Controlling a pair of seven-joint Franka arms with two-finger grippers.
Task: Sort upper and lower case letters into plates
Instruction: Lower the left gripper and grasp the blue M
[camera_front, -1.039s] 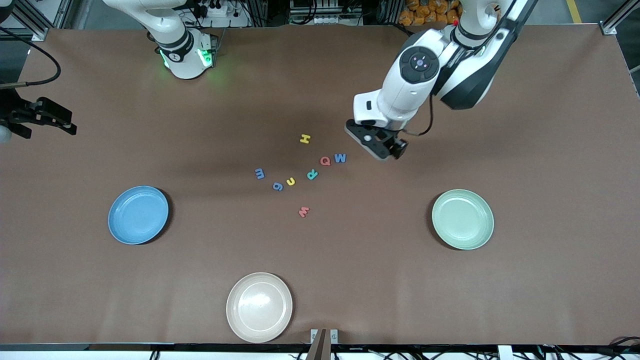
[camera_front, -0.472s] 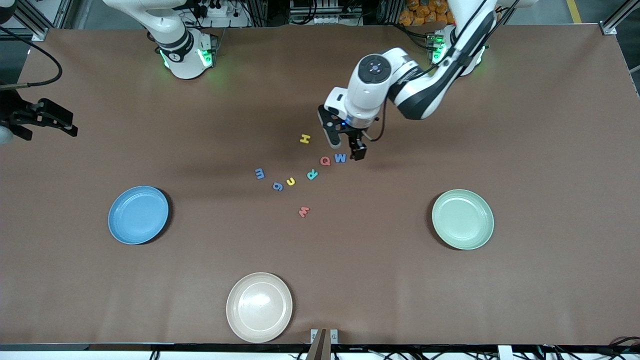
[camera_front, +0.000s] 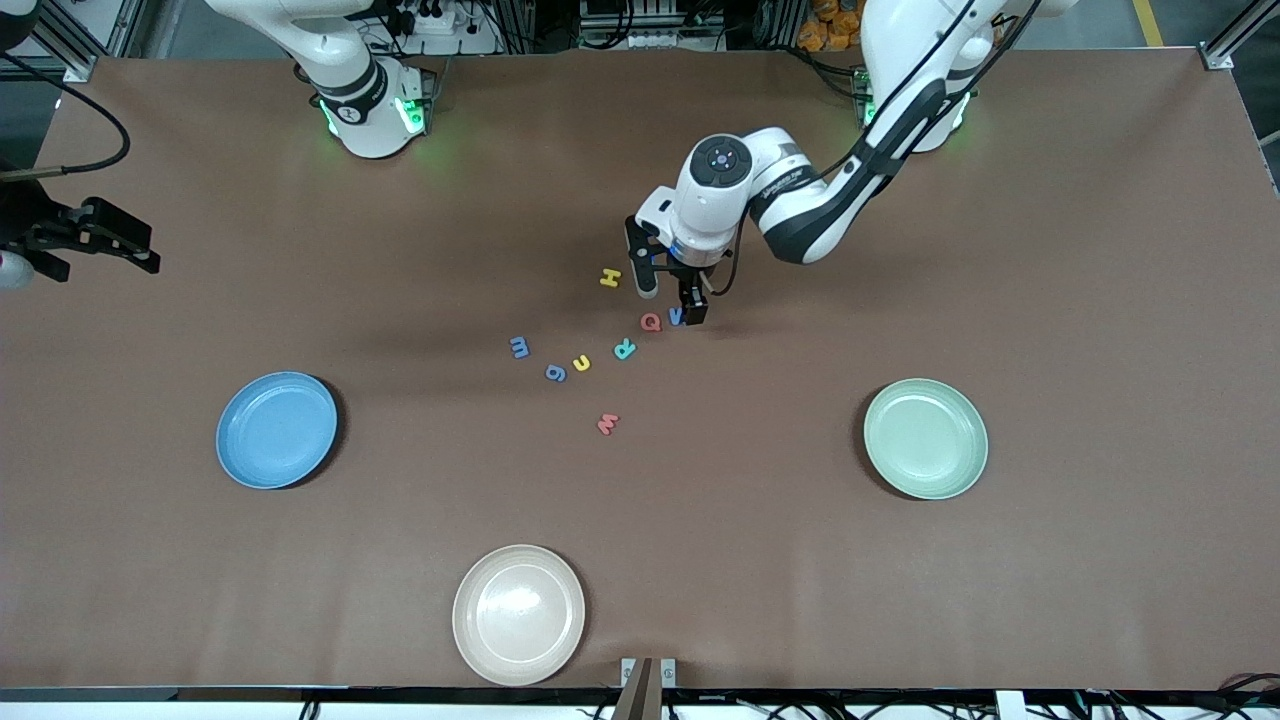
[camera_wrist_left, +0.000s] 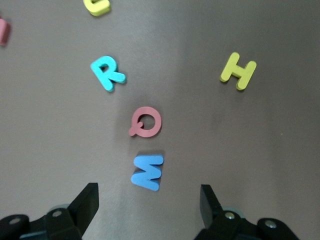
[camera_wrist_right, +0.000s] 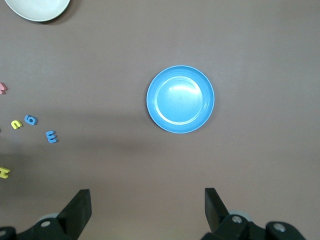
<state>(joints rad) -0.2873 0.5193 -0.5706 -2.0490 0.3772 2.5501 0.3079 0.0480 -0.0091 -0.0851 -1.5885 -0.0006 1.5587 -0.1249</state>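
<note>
Three round shallow plates lie on the brown tabletop (camera_front: 1050, 600): a beige plate (camera_front: 518, 614) nearest the front camera, then the light blue plate (camera_front: 277, 430) toward the right arm's end and the mint green plate (camera_front: 926, 438) toward the left arm's end. Eight small flat letters sit between them, all loose on the tabletop. Going from near to far: red w (camera_front: 607, 423), blue g (camera_front: 556, 372), yellow u (camera_front: 581, 363), teal R (camera_front: 624, 349), blue m (camera_front: 519, 347), red Q (camera_front: 651, 321), blue W (camera_front: 677, 317) and yellow H (camera_front: 610, 278).

Since half a second ago the left gripper (camera_front: 671, 295) has shifted toward the letters and now sits just above the blue W, partly covering it in the front view; its fingers are spread wide with the W between them, untouched. No letter has moved. The right gripper (camera_wrist_right: 146, 210) waits released, high above the light blue plate's end of the tabletop.

The letters look like thick matte foam cutouts.
</note>
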